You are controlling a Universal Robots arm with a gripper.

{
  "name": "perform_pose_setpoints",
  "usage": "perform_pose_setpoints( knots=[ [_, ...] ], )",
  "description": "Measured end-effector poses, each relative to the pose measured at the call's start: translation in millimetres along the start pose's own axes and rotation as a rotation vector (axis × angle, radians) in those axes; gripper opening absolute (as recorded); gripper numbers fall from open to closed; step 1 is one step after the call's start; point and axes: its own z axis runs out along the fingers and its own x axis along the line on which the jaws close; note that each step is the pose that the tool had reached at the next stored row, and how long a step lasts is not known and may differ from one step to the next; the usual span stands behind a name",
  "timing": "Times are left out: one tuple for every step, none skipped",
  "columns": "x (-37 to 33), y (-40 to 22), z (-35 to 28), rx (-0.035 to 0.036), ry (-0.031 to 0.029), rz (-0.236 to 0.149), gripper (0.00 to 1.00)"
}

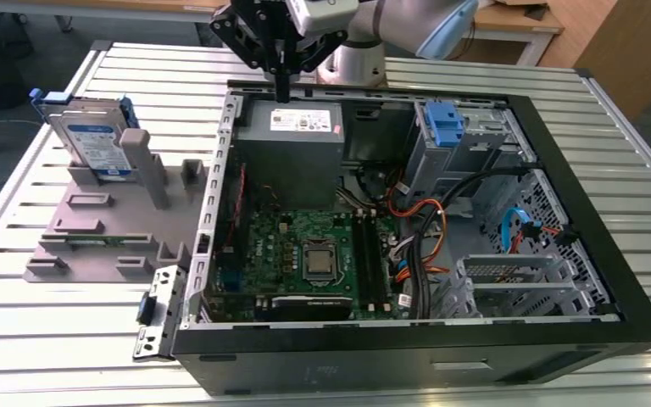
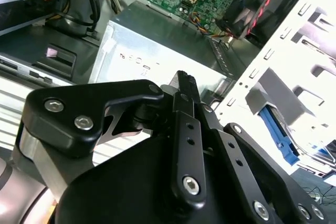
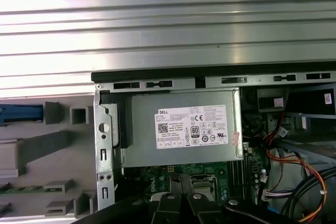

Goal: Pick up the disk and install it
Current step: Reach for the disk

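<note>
Disk [image 1: 96, 142] is standing upright in the grey fixture [image 1: 99, 222] at the exterior view's left, well apart from my gripper [image 1: 284, 91], which is hovering over the power supply [image 1: 292, 127], empty. In the second wrist view I'm seeing the fingers [image 2: 185, 85] pressed together. In the first wrist view the power supply is lying just beyond them.
</note>
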Motion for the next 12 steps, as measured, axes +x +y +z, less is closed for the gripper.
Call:
perform_pose_setpoints(
  knots=[
    [1.8, -0.1, 0.0, 0.0000, 0.0000, 0.000, 0.11],
    [3.9, -0.3, 0.1, 0.0000, 0.0000, 0.000, 0.11],
    [6.0, -0.5, 0.1, -0.0001, -0.0001, 0.000, 0.11],
    [8.1, -0.6, 0.1, 0.0000, 0.0000, 0.000, 0.11],
    [10.0, -0.8, 0.1, 0.0000, 0.0000, 0.000, 0.11],
    [12.1, -0.9, 0.1, 0.0000, -0.0001, 0.000, 0.11],
    [14.4, -1.1, 0.1, -0.0001, 0.0000, 0.000, 0.11],
    [16.1, -1.2, 0.1, -0.0001, -0.0001, 0.000, 0.11],
    [17.4, -1.4, 0.1, -0.0001, 0.0000, 0.000, 0.11],
    [18.4, -1.4, 0.1, -0.0001, -0.0001, 0.000, 0.11],
    [19.1, -1.4, 0.1, -0.0001, -0.0001, 0.000, 0.11],
    [19.3, -1.4, 0.1, -0.0001, -0.0001, 0.000, 0.11]
  ],
)
